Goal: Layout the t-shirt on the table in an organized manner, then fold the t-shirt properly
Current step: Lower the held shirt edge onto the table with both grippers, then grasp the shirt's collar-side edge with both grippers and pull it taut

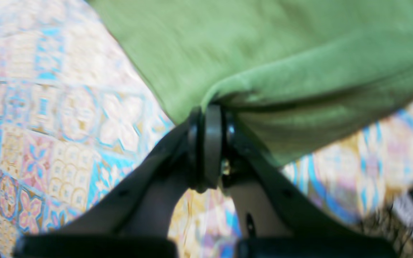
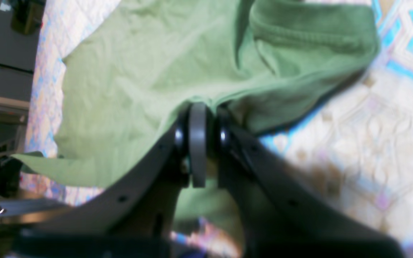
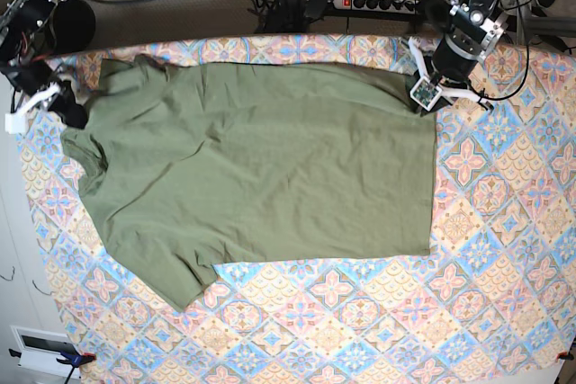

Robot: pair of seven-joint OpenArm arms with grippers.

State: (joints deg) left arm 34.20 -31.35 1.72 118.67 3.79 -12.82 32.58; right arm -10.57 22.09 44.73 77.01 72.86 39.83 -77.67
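Lying spread across the far half of the desk (image 3: pixel 504 249), the t-shirt (image 3: pixel 261 177) sits mostly flat, with one sleeve toward the near-left corner. My left fingers (image 1: pixel 208 118) are clamped on its edge, and my right fingers (image 2: pixel 199 114) pinch its fabric at the opposite end.

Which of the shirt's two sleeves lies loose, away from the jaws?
The plain olive-green cotton t-shirt's front sleeve, nearest the camera; the back one is loose too, but close to the jaws.
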